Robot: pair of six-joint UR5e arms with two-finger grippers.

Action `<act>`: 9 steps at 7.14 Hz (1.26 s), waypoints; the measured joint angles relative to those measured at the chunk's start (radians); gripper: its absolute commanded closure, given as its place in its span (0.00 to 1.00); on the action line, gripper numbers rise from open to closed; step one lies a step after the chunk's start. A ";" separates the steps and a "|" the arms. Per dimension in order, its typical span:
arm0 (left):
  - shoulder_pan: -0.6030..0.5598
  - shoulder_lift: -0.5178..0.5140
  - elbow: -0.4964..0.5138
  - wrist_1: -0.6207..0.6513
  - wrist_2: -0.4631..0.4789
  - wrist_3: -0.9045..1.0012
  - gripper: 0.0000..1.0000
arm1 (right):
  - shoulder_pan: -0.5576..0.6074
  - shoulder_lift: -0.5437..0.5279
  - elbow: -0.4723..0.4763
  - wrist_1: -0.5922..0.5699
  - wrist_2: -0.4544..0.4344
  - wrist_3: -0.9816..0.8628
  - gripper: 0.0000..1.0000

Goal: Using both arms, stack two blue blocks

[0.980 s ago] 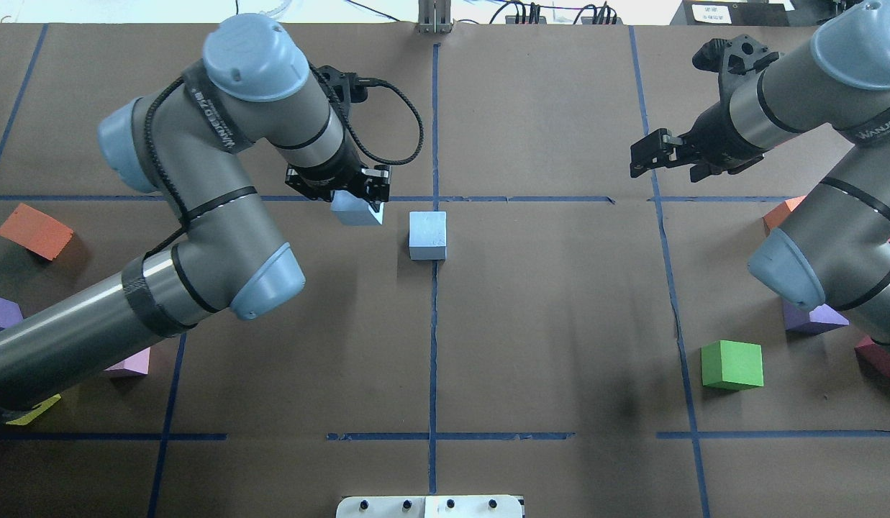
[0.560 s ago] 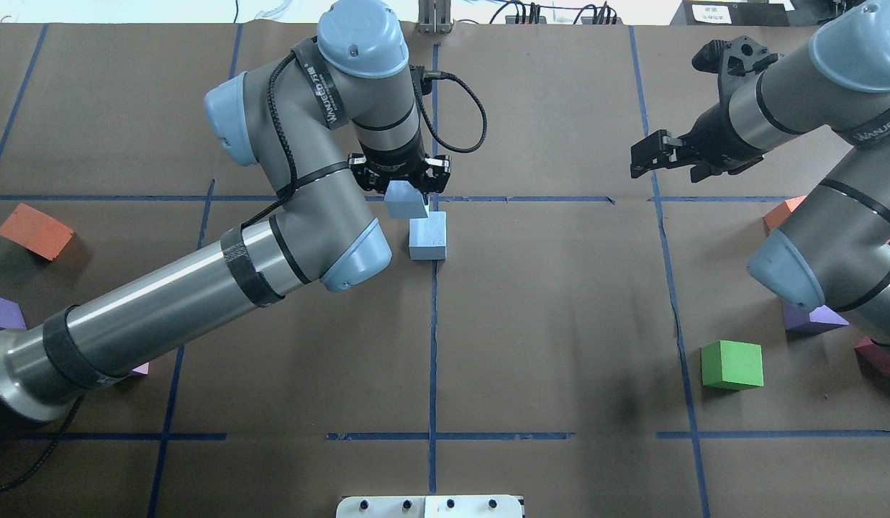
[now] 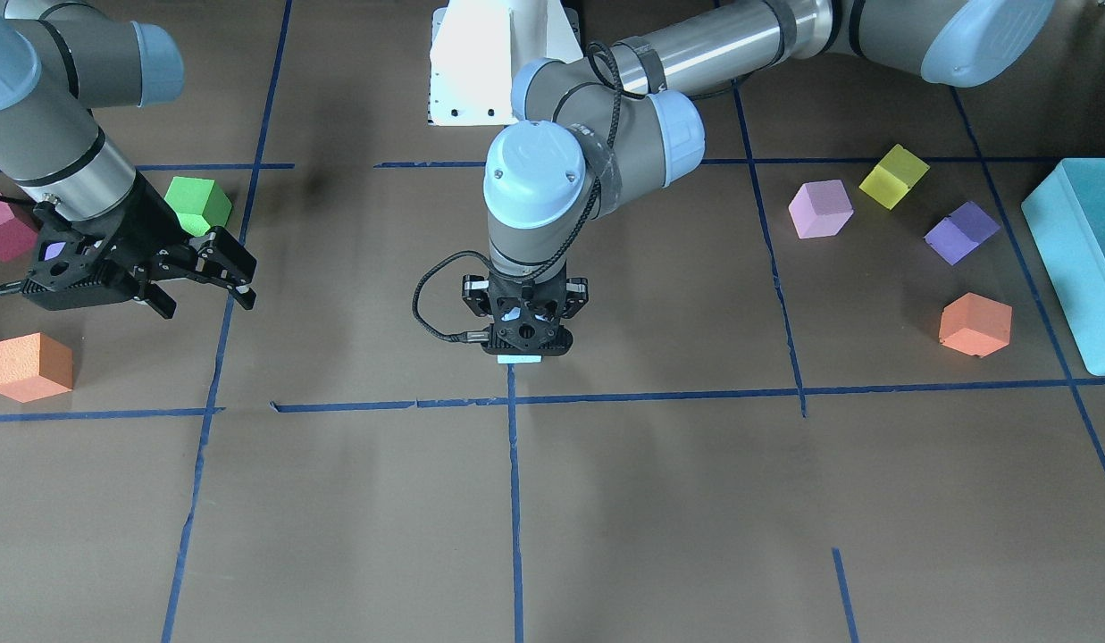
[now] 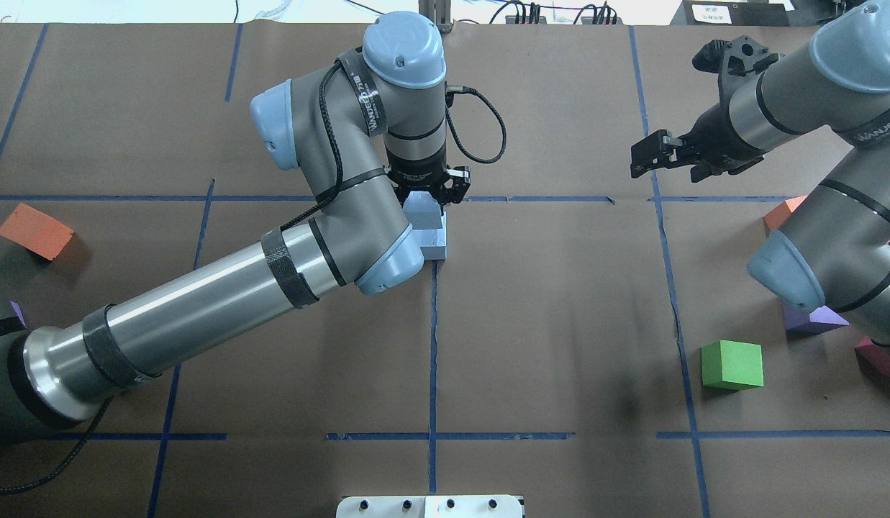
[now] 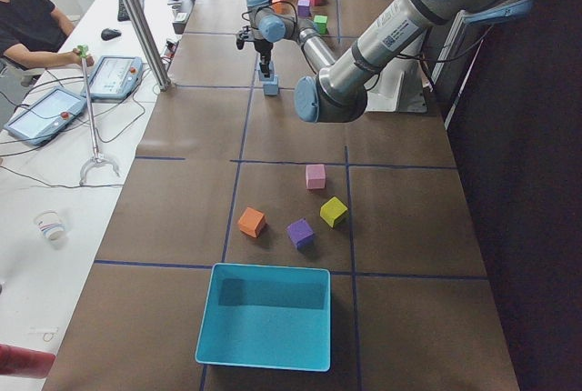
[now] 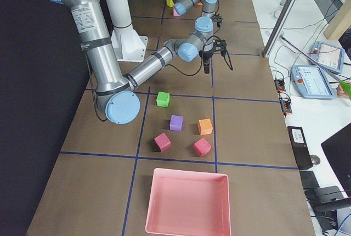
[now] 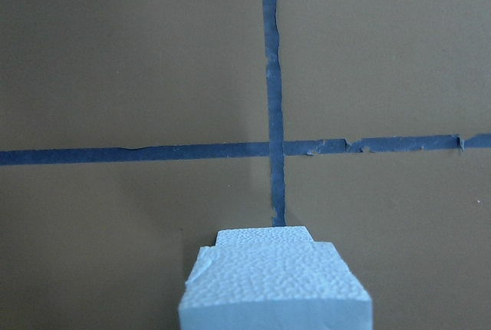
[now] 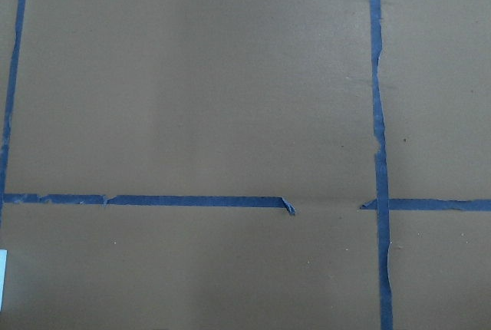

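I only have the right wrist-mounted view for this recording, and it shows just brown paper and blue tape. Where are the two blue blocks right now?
Observer: The overhead view shows the left gripper shut on one blue block, directly above the other blue block, which sits on the table.
Operator: Are the two touching yet?
Observer: I cannot tell. From above one overlaps the other, and the front-facing view shows only a pale sliver under the gripper.
Operator: And my arm's end?
Observer: The right gripper is open and empty. It hangs off to the side, apart from both blocks.
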 measured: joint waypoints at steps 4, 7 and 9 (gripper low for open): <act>0.011 0.006 0.002 0.000 0.014 -0.010 0.90 | -0.004 0.000 -0.002 0.000 -0.001 0.007 0.00; 0.012 0.008 0.000 -0.001 0.015 -0.010 0.90 | -0.009 0.000 -0.005 0.000 -0.005 0.008 0.00; 0.012 0.008 -0.003 -0.001 0.015 -0.010 0.90 | -0.011 0.000 -0.007 0.000 -0.006 0.008 0.00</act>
